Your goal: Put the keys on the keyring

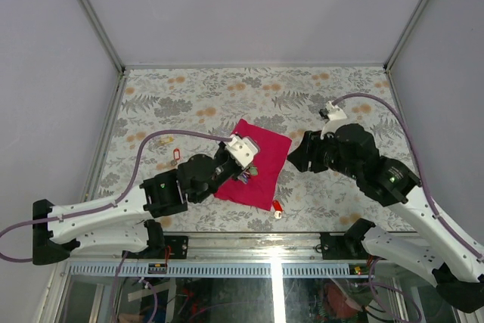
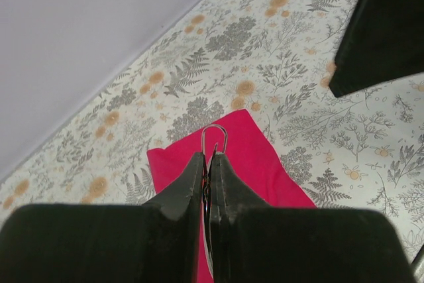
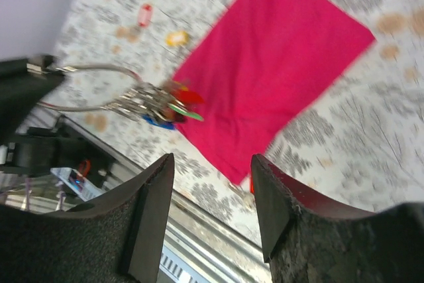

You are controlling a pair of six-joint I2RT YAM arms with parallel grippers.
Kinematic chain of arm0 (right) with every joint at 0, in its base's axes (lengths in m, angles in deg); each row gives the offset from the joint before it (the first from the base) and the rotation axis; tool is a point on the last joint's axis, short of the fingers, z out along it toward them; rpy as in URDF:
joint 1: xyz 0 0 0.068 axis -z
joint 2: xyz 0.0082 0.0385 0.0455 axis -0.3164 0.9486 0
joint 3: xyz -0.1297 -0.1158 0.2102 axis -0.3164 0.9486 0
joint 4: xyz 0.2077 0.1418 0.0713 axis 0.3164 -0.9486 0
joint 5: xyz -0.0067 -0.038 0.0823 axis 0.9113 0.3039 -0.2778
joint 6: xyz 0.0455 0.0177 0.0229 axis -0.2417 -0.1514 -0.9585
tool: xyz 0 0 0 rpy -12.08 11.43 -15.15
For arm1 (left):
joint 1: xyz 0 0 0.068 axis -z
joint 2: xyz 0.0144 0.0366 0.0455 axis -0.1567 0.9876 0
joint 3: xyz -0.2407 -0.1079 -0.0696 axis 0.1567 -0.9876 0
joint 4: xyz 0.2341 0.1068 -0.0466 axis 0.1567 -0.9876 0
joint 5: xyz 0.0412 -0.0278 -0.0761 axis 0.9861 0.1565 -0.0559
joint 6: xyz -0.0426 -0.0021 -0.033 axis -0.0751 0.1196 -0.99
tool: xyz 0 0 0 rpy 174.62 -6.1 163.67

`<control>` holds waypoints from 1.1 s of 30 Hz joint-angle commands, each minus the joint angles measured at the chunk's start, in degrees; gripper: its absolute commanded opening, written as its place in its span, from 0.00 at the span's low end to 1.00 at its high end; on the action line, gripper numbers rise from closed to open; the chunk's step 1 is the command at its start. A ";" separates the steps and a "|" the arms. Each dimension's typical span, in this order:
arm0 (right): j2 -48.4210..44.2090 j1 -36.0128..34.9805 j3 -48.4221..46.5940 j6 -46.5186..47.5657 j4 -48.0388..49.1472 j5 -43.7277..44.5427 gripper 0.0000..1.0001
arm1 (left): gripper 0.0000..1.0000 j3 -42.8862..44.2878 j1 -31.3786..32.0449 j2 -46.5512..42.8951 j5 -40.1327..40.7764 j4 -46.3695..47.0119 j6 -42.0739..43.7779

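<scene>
Top external view showed the small red-headed key (image 1: 277,206) lying near-right of the spread, empty right fingers (image 3: 149,217); left fingers (image 2: 192,183) pinched the thin silver keyring (image 2: 214,138).

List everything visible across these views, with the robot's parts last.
keyring: one, silver ring with green, blue and red tags, held in the air above the cloth's left side
cloth: one, magenta, mid-table
red-headed key: one, on the table at the cloth's near corner
small red item: one, left of the cloth; key or tag, too small to tell
brass key: at least one, blurred, left of the cloth
table: one, grey and orange floral cover
left gripper: black fingers, shut on the keyring
right gripper: black fingers, open, empty, right of the cloth
</scene>
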 commanded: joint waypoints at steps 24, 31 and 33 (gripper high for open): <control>-1.29 -9.52 32.99 -30.71 9.01 2.98 0.38 | 0.00 0.86 -1.66 -4.95 0.92 -3.02 -2.80; -1.93 -10.79 40.07 -40.28 15.79 4.52 0.38 | 0.00 0.52 -2.06 -4.23 0.59 -3.23 -2.84; -0.87 -11.26 40.99 -41.70 17.81 4.22 0.39 | 0.00 0.52 -2.28 -4.09 0.48 -3.29 -2.89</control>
